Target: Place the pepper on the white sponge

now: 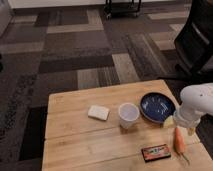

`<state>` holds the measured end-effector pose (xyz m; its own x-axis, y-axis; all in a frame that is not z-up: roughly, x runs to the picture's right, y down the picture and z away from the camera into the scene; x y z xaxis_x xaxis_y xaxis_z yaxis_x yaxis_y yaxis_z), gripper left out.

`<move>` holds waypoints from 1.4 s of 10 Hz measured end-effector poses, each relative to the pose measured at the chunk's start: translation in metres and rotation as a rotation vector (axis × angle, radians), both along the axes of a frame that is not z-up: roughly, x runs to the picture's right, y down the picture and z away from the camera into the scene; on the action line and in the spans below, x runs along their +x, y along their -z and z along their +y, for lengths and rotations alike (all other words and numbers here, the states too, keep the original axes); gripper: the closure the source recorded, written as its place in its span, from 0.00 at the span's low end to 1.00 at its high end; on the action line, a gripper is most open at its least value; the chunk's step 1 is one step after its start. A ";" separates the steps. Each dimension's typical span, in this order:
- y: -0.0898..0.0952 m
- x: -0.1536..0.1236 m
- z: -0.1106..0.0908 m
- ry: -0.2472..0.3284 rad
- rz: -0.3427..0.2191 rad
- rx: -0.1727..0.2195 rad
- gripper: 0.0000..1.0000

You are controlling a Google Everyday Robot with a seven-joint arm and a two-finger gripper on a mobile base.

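Pepper (178,140) lying by the tool (180,125)
The tool is gaping wide, holding nothing, above the pepper.
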<state>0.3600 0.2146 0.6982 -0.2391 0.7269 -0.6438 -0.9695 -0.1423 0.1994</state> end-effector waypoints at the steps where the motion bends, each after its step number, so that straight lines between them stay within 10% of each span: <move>1: -0.003 0.001 0.005 -0.002 -0.002 -0.005 0.35; 8: -0.029 0.009 0.038 -0.018 -0.019 -0.056 0.39; 14: -0.016 0.004 0.030 -0.012 -0.024 -0.079 1.00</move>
